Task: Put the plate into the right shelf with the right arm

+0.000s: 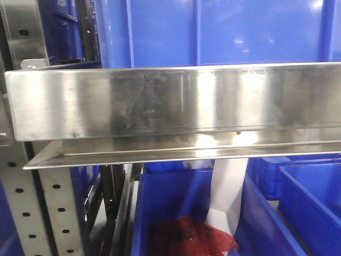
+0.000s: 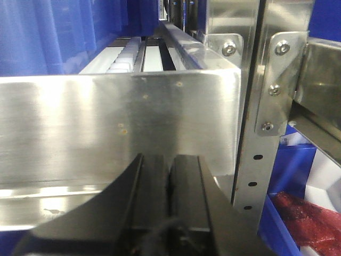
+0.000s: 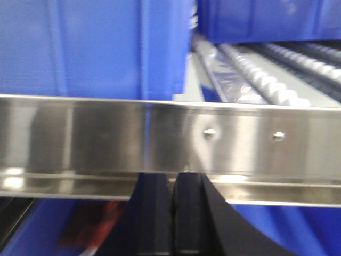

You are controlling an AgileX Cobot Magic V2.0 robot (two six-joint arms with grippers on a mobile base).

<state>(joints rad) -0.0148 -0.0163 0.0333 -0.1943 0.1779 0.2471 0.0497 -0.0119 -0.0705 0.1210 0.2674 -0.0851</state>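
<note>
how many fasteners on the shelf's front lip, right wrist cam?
2: one fastener near the middle of the stainless front lip, the other fastener to its right. More may be hidden beyond the frame edges.

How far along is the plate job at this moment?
No plate shows in any view, so whether it has been placed cannot be told. Both the right gripper and the left gripper have their jaws shut on nothing, facing the steel front lip of the shelf. Blue bins sit on the shelf. Either the job has not started, or the plate lies out of view.
</note>
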